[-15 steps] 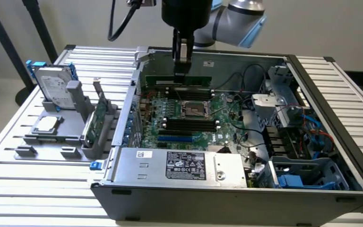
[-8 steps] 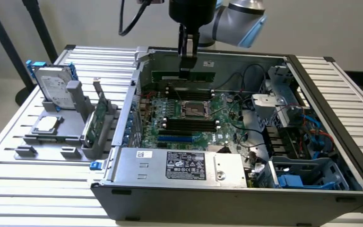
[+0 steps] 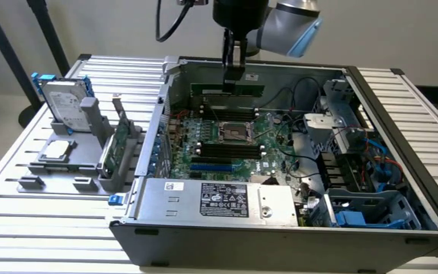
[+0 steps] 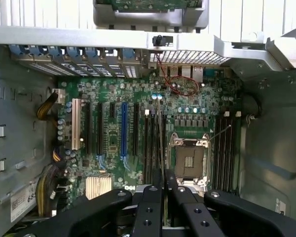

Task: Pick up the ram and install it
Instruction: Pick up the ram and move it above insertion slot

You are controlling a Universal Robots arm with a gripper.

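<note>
Gripper (image 3: pixel 232 80) position: inside the open computer case (image 3: pixel 401 171), high over the middle of the motherboard (image 3: pixel 272 145) in the exterior view. Its two black fingers are pinched on the ram (image 3: pixel 211 89), gripping the stick at about mid-length.

Ram orientation: long edge level, flat faces upright, extending past the fingers on both sides. It sits on the near side of the processor socket (image 3: pixel 234 131), over the nearer bank of black memory slots (image 3: pixel 230 109). It appears to hang well above that bank. Its lower edge does not touch a slot.

Wrist view: the gripper (image 4: pixel 164 178) fingers (image 4: pixel 150 207) clamp the ram (image 4: pixel 160 133), which is seen edge-on as a thin line. This line runs parallel to the memory slots (image 4: pixel 150 143) just beside the processor socket (image 4: pixel 190 160). A second bank of slots (image 4: pixel 224 148) lies on the other side of the socket, well apart from the ram.

Surrounding parts, exterior view:
- A power supply (image 3: pixel 219 202) with a white label occupies the near edge of the case.
- A grey rack (image 3: pixel 89 171) stands on the slatted table (image 3: pixel 44 222), outside the case on the exterior view's left.
- A silver hard drive (image 3: pixel 63 103) with blue rails stands upright in the rack.
- A green expansion card (image 3: pixel 112 151) stands on edge in the rack, nearer the case.
</note>
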